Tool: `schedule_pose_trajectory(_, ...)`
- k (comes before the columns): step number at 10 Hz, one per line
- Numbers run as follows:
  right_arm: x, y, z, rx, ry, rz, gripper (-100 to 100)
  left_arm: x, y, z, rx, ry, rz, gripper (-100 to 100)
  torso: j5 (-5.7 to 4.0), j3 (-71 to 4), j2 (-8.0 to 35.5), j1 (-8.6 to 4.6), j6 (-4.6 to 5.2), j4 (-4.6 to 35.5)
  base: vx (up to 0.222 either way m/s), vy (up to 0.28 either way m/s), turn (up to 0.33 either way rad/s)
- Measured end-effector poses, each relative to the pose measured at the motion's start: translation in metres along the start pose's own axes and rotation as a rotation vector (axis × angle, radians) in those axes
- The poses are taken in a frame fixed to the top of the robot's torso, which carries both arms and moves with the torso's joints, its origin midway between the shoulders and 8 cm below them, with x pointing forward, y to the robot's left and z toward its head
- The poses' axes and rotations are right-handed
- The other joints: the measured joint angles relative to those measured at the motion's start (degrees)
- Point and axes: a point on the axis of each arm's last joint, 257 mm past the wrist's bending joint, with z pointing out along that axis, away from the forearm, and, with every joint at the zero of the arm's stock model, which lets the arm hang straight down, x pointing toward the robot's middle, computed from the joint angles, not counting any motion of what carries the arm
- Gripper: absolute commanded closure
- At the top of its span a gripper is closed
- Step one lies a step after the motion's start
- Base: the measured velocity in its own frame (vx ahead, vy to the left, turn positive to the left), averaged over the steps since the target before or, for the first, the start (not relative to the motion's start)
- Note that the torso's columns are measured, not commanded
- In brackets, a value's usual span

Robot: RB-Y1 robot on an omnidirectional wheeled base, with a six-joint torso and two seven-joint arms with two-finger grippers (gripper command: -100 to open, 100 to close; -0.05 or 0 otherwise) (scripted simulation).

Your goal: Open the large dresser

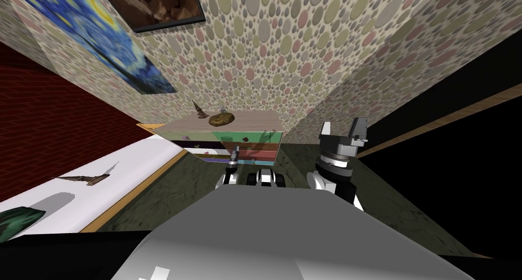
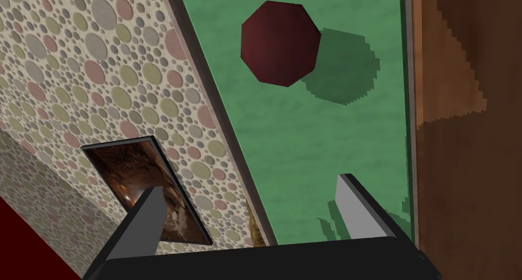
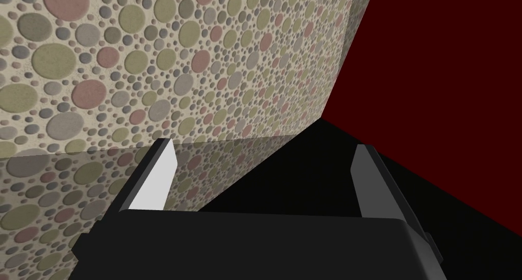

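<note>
Left gripper [image 2: 255,213]: fingers [image 2: 148,221] spread wide, about a third of the view apart, holding nothing. One finger sits close over the green drawer front [image 2: 306,139] and casts a shadow on it; cannot tell if it touches. The other finger is off past the drawer's edge, with the dotted wall [image 2: 102,78] behind it.

One dark red eight-sided knob [image 2: 280,42] on that green front, ahead of the fingers and apart from them. A brown front [image 2: 459,180] lies just beside the green one.

Right gripper [image 3: 265,180]: fingers also wide open, empty. In the head view that arm is raised at the robot's right, well clear of the furniture.

Dresser [image 1: 257,121] stands straight ahead against the dotted wall in the corner, on the dark floor [image 1: 168,195]. Its fronts are stacked coloured bands of green, red-brown and blue; exact drawer count unclear. The left arm reaches to its front.

On the dresser top are three small things: a dark spire [image 1: 197,109], a small coil-like piece [image 1: 223,109] and a brown round lump [image 1: 220,119].

Two pictures hang on the wall: a blue swirly one [image 1: 102,42] and a dark-framed brown one [image 1: 153,6].
</note>
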Motion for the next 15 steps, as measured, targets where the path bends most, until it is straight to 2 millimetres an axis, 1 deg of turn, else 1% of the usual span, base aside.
schedule_pose_trajectory(5, 0.0, 0.0, 0.0, 0.0, 0.0, 0.0, 0, 0.013, 0.025, -0.016, -0.041, -0.009, -0.023, -100, -0.03, -0.14, -0.21, -0.07, 0.0, -0.06, 0.1, -0.068, -0.01)
schedule_pose_trajectory(7, 0.0, 0.0, 0.0, 0.0, 0.0, 0.0, 0, 0.021, 0.032, -0.021, -0.055, -0.019, -0.043, -100, -0.01, -0.05, -0.1, -0.03, 0.0, -0.02, 0.062, -0.037, -0.004)
schedule_pose_trajectory(8, 0.0, 0.0, 0.0, 0.0, 0.0, 0.0, 0, 0.022, 0.032, -0.022, -0.054, -0.02, -0.045, -100, -0.01, -0.01, 0.0, 0.02, -0.01, -0.01, 0.007, -0.014, 0.011)
schedule_pose_trajectory(12, 0.0, 0.0, 0.0, 0.0, 0.0, 0.0, 0, 0.017, 0.031, 0.006, -0.052, -0.016, -0.045, -100, -0.03, -0.11, -0.19, -0.1, 0.0, -0.05, -0.005, -0.013, 0.005)
schedule_pose_trajectory(13, 0.0, 0.0, 0.0, 0.0, 0.0, 0.0, 0, 0.017, 0.031, 0.007, -0.054, -0.016, -0.045, 100, -0.02, -0.13, -0.2, -0.07, -0.01, -0.06, 0.005, 0.011, -0.014)
schedule_pose_trajectory(15, 0.0, 0.0, 0.0, 0.0, 0.0, 0.0, 0, 0.018, 0.035, -0.013, -0.061, -0.018, -0.045, 100, -0.04, -0.1, -0.14, -0.05, 0.01, 0.01, 0.002, 0.018, -0.005)
